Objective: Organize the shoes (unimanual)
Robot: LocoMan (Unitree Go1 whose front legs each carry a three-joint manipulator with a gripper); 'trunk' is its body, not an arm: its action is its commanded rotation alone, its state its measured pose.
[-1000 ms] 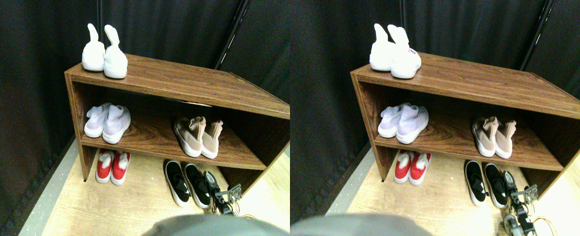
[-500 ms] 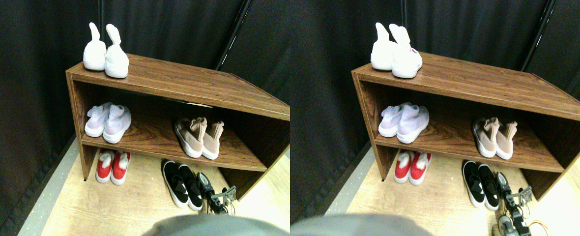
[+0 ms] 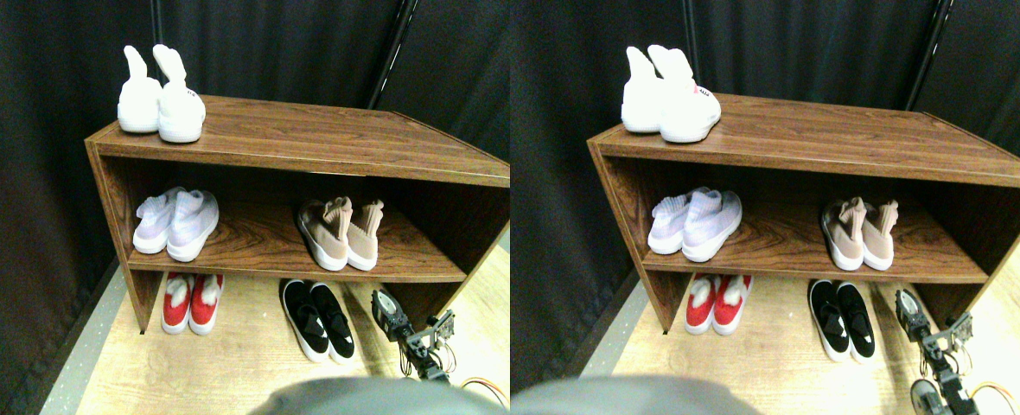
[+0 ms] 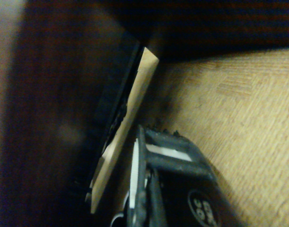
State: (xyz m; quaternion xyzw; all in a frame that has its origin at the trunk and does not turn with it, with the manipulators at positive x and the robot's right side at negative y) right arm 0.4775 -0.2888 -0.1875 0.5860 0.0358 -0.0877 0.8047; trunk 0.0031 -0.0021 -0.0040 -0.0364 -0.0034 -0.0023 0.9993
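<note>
- I see the wooden shoe rack (image 3: 302, 138) filling the middle of the stereo pair view, with a dark curtain (image 3: 35, 86) behind it and a pale wood-grain floor (image 3: 216, 363) below.
- The white pair (image 3: 157, 99) stands on the rack's top board, in the upper left of the frame, both shoes upright and touching each other.
- The pale-lavender pair (image 3: 175, 223) sits on the middle shelf, left of centre, side by side.
- The dusty-pink pair (image 3: 339, 233) sits on the same shelf, right of centre, well apart from the lavender pair.
- The red pair (image 3: 191, 302) stands on the floor under the shelf, in the lower left, partly tucked beneath the shelf edge.
- The black slip-ons (image 3: 317, 318) stand on the floor in the lower centre, side by side, toes under the shelf and heels toward the camera.
- My right gripper (image 3: 408, 324) sits low at the lower right of the frame, just beside the black slip-ons but apart from them, near the rack's right side panel.
- The fingers hold nothing. How far they are parted I cannot tell from either view.
- In the wrist view, the dark frame of one jaw occupies the lower middle of the frame. Beyond it I see the pale edge of a rack panel (image 4: 127, 127) running diagonally, a dark blurred panel face in the left half, and floor in the right half.
- No shoe appears in the wrist view.
</note>
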